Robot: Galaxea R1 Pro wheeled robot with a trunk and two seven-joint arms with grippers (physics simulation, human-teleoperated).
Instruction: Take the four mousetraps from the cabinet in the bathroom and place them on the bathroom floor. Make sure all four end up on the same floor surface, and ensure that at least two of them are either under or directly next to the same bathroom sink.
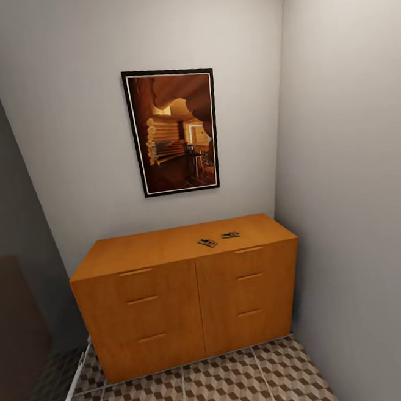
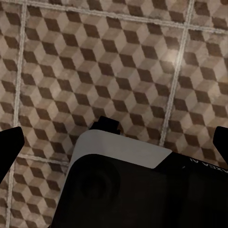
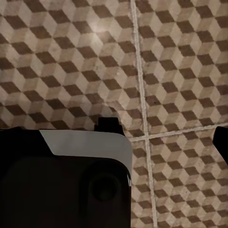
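Traps (image 1: 207,243) (image 1: 230,235) lie on the cabinet (image 1: 191,299) top's right; approach closer. Both jaws' state: open and empty.

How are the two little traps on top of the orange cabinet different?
The left dark-brown mousetrap sits nearer the wooden cabinet's front edge and lies turned at a slant; the right dark-brown mousetrap sits farther back and lies straighter. Both are tiny, flat, with pale metal parts.
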